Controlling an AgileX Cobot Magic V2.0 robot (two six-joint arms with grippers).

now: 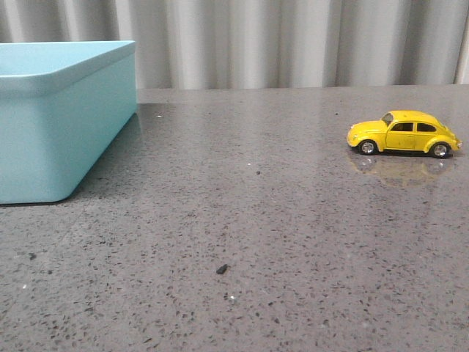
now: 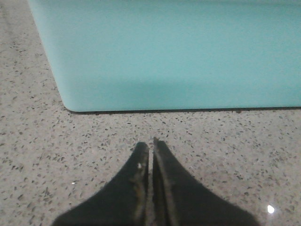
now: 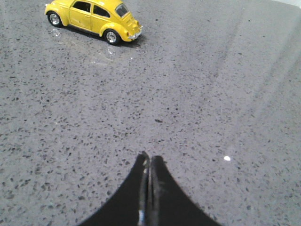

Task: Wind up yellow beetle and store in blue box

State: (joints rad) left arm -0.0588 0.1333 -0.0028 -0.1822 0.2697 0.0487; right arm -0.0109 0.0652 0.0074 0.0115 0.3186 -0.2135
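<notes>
The yellow beetle point(image 1: 404, 133) is seen standing on its four wheels on the grey speckled table point(image 1: 278, 220), toward the far right, side-on with its nose turned to the left; its reflection is cast on the polished surface just beneath. The blue box point(image 1: 62, 117) is set at the far left, well apart from the car, with bare tabletop between them apart from a small dark fleck point(image 1: 221, 269) near the middle front. A pleated grey curtain point(image 1: 293, 40) is hung behind the table. The left gripper point(image 2: 151, 147) is held clenched and empty, near the box's wall point(image 2: 178, 56). The right gripper point(image 3: 149, 160) is likewise pressed closed on nothing, apart from the car point(image 3: 94, 19).
</notes>
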